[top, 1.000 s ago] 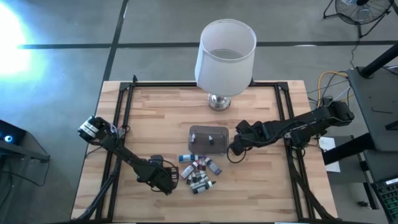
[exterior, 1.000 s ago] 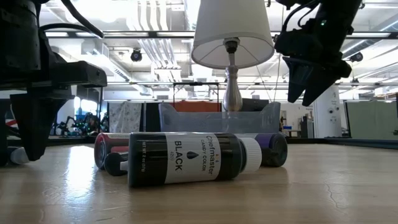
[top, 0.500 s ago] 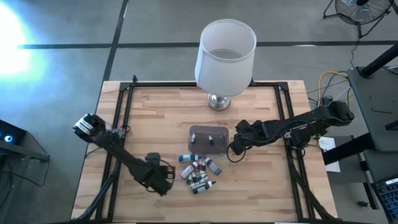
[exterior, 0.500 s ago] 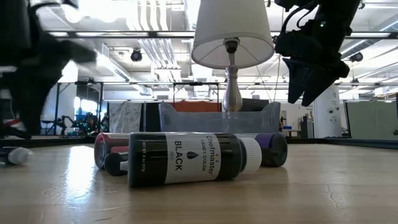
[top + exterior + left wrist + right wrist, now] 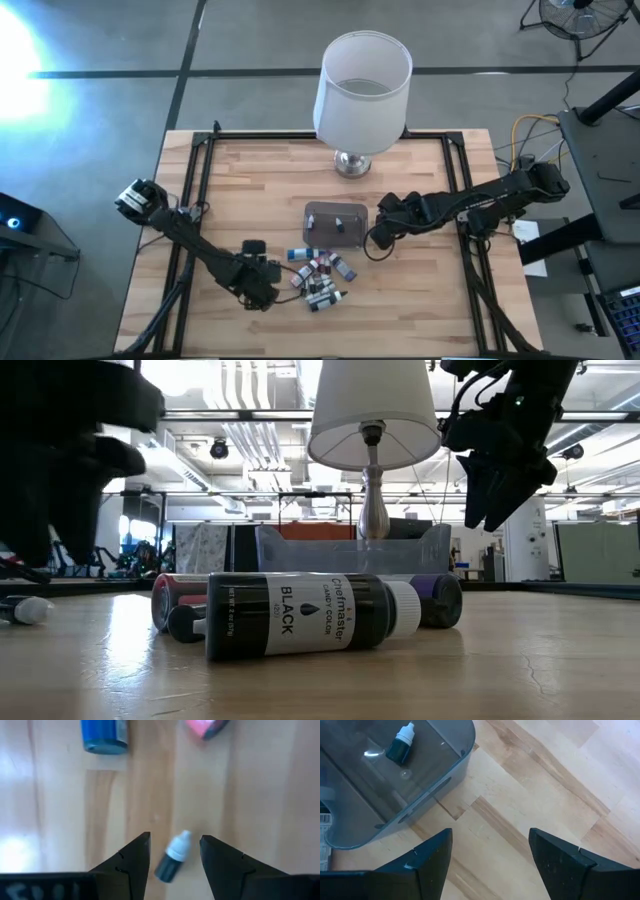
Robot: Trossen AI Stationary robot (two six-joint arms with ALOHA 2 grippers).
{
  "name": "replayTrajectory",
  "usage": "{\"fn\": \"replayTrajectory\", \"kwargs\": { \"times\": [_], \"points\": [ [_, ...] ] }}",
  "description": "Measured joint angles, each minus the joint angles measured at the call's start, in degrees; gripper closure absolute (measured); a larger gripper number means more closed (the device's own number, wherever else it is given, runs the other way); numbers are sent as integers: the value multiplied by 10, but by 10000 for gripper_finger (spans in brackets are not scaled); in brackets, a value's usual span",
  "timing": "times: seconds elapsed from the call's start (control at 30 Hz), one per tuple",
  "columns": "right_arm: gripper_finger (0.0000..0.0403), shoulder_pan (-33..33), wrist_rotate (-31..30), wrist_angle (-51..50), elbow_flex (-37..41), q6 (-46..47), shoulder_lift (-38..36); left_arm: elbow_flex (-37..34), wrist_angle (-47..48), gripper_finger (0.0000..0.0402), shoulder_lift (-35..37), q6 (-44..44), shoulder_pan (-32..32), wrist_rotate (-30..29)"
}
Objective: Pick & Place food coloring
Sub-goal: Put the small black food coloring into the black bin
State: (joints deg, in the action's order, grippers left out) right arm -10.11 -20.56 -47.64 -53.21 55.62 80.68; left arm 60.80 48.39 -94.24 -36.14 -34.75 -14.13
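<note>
Dark-bodied, white-tipped, one food coloring bottle (image 5: 172, 856) lies between the spread fingers of the left gripper (image 5: 262, 291), which has risen and turned near the bottle pile (image 5: 320, 275) just beside the tub (image 5: 335, 223), likely lining up a grasp. Right gripper (image 5: 379, 234), open, waits beside the tub.

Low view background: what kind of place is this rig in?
Most likely an industrial lab or workshop, not a home: exposed ceiling ducts, bare concrete floor around the framed wooden table, and a floor fan beside it.
</note>
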Motion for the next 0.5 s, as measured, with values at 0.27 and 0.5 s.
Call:
{"fn": "replayTrajectory", "kwargs": {
  "times": [0.27, 0.5],
  "points": [
    [147, 0, 0, 0, 0, 12, 0, -34, -49, 250, 0, 68, 9, 88],
    [147, 0, -4, 0, 0, 14, 0, -58, -84, 250, 0, 77, 13, 82]
  ]
}}
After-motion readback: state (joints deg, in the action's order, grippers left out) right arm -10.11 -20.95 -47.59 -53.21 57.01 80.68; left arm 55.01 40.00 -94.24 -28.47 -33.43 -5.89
